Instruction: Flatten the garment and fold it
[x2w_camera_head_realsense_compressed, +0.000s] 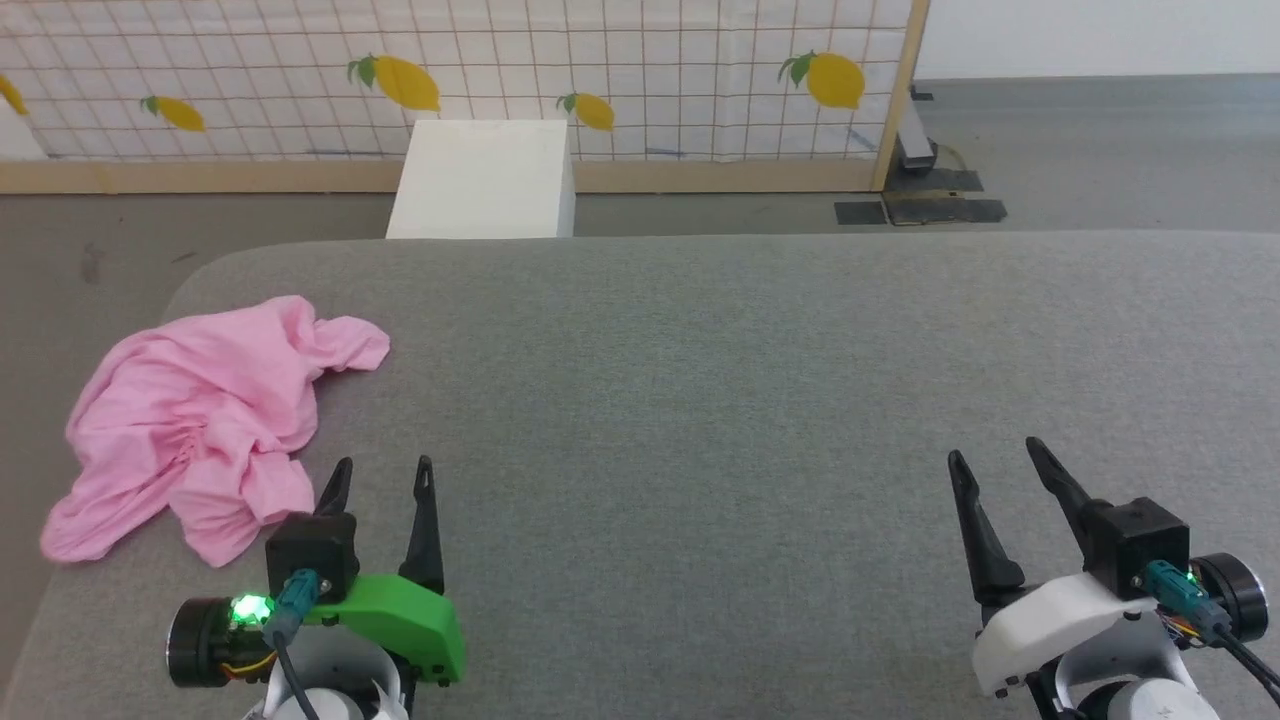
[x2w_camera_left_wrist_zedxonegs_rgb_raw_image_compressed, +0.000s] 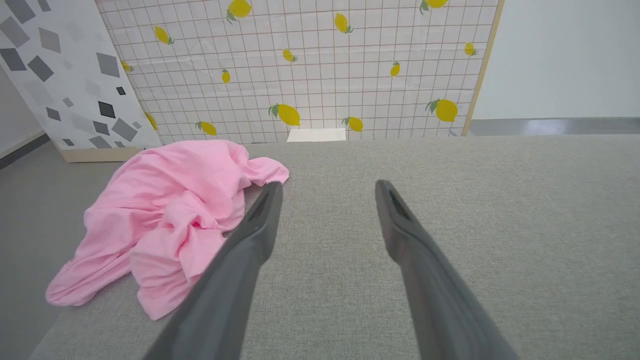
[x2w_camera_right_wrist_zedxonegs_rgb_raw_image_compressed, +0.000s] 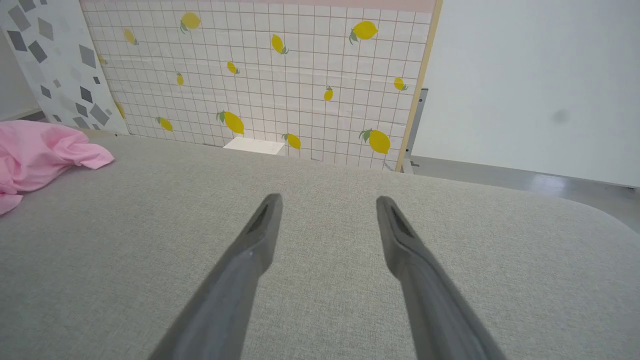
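The garment (x2w_camera_head_realsense_compressed: 205, 420) is a crumpled heap of light pink fabric at the left edge of the grey table (x2w_camera_head_realsense_compressed: 700, 400), with one end hanging a little over the side. In the left wrist view the garment (x2w_camera_left_wrist_zedxonegs_rgb_raw_image_compressed: 165, 215) lies just left of my fingers. My left gripper (x2w_camera_head_realsense_compressed: 382, 475) stands open beside its near right corner, nothing between its fingers. At the lower right my right gripper (x2w_camera_head_realsense_compressed: 995, 455) is open too, far from the fabric. The right wrist view has the garment (x2w_camera_right_wrist_zedxonegs_rgb_raw_image_compressed: 35, 155) at its far left edge.
A white box (x2w_camera_head_realsense_compressed: 485, 180) stands on the floor behind the table. A lemon-patterned screen (x2w_camera_head_realsense_compressed: 450, 80) closes off the back, with a speckled panel (x2w_camera_left_wrist_zedxonegs_rgb_raw_image_compressed: 60, 75) to its left. Grey floor runs along the table's left side and behind it.
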